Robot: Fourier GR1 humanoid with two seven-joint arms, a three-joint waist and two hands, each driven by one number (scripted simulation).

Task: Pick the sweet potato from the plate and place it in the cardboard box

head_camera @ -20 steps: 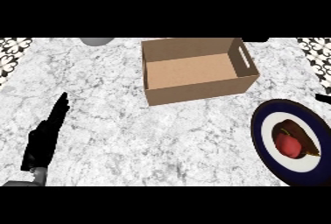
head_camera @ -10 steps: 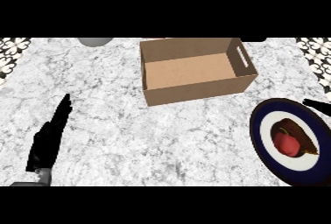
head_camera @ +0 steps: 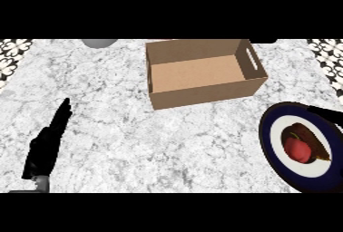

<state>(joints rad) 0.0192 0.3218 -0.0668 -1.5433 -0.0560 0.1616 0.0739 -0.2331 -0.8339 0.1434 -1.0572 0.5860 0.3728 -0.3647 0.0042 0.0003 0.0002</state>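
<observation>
Sweet potato (head_camera: 301,147) on plate (head_camera: 267,136), well apart from left hand's (head_camera: 43,150) straight, released fingers (head_camera: 60,116); right hand's (head_camera: 325,112) sliver at plate rim, state unclear.

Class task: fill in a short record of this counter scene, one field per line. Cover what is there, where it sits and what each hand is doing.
surface: marble counter
container: cardboard box, top open, nothing inside, upper middle
dish: plate, dark rim, at the right edge
target: sweet potato, lying on the plate, no hand touching it
left hand: open, fingers straight, lower left, holding nothing
right hand: only a dark sliver at the right edge, over the plate's top rim
task stage: pick not yet done
</observation>
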